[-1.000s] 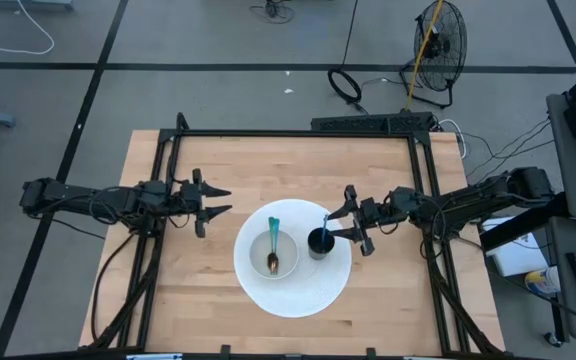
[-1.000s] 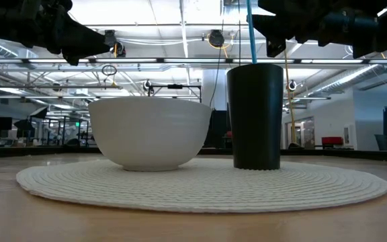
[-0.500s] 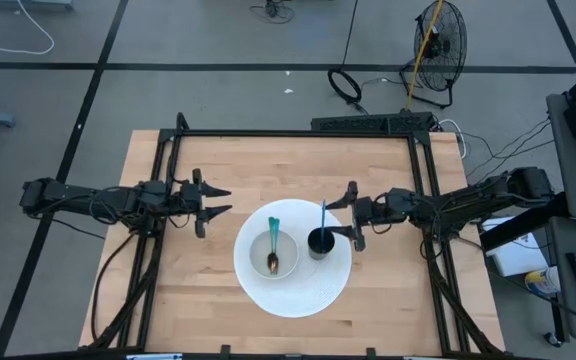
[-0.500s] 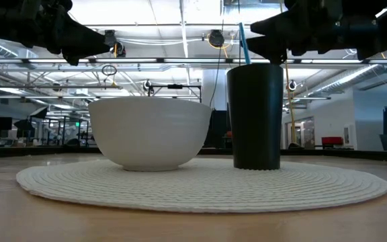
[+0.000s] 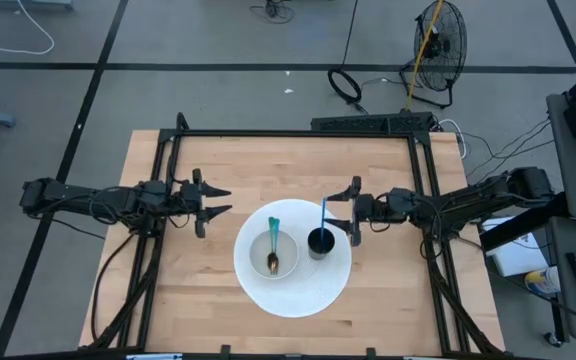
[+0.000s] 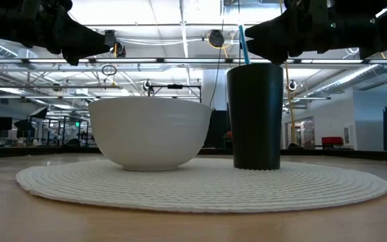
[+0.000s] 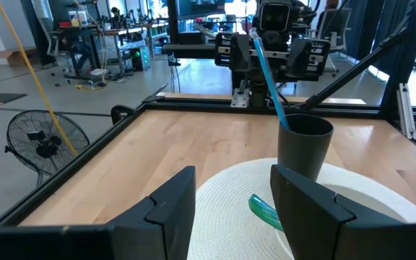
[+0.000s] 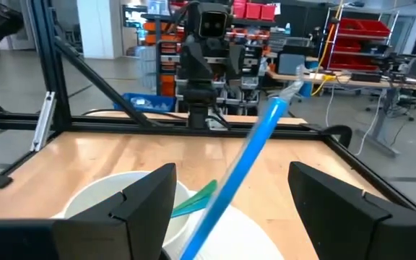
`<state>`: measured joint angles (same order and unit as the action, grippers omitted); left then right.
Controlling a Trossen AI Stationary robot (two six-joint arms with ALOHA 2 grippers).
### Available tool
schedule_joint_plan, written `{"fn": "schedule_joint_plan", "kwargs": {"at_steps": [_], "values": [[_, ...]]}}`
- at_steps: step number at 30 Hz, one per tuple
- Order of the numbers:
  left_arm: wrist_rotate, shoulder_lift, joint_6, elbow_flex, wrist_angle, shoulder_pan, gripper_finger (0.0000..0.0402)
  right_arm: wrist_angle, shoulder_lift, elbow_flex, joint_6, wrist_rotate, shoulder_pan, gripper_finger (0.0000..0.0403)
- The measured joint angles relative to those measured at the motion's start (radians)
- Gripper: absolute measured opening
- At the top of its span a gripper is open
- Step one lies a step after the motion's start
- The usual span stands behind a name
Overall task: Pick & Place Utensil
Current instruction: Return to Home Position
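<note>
High view: the right gripper [image 5: 353,210] is level over the desk [image 5: 268,160] just beside the cup [image 5: 320,241], its fingers spread wide and holding nothing. The straw [image 5: 323,214] stands in the cup, clear of the fingers. Cup and bowl [image 5: 273,255] sit side by side on the mat [image 5: 308,288], and the spoon [image 5: 273,233] lies in the bowl. The left gripper [image 5: 220,200] waits near the mat's left side, open and empty. Low view: the cup [image 6: 254,114] stands upright on the mat [image 6: 200,185] to the right of the bowl [image 6: 150,134]. The straw [image 6: 243,46] leans out of its rim, close under the dark arm above. Left wrist view: the fingers [image 7: 170,209] are parted with nothing between them, and the cup [image 7: 305,148] and straw [image 7: 268,72] stand ahead. Right wrist view: the straw [image 8: 244,166] slants across the gap between the wide fingers [image 8: 139,202]; clearance cannot be judged here. Procedure, as judged: draw the right arm straight back from the cup, fingers held spread, lifting only once past the straw tip. A sideways swing risks knocking the straw or tipping the cup.
</note>
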<state>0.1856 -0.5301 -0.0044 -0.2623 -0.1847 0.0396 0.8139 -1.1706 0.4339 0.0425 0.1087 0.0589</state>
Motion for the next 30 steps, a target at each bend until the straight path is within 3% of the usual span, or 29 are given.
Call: {"fn": "schedule_joint_plan", "kwargs": {"at_steps": [4, 11, 17, 22, 27, 30], "values": [[0.000, 0.000, 0.001, 0.000, 0.001, 0.000, 0.0186, -0.003, 0.005, 0.000, 0.012, 0.007, 0.000, 0.0264], [0.000, 0.000, 0.001, 0.000, 0.001, 0.000, 0.0186, -0.065, 0.073, 0.000, 0.056, 0.131, 0.014, 0.0263], [-0.002, 0.000, 0.007, 0.000, -0.087, 0.013, 0.0186, -0.213, 0.240, 0.000, 0.063, 0.128, 0.036, 0.0263], [0.002, 0.000, 0.098, 0.000, -0.137, 0.022, 0.0186, -0.402, 0.410, 0.000, 0.070, 0.127, 0.061, 0.0263], [0.105, 0.000, 0.122, 0.000, -0.127, 0.021, 0.0186, -0.605, 0.550, 0.000, 0.101, 0.131, 0.074, 0.0263], [0.202, 0.000, 0.044, 0.000, -0.121, 0.005, 0.0186, -0.714, 0.615, 0.000, 0.098, 0.217, 0.073, 0.0263]]}}
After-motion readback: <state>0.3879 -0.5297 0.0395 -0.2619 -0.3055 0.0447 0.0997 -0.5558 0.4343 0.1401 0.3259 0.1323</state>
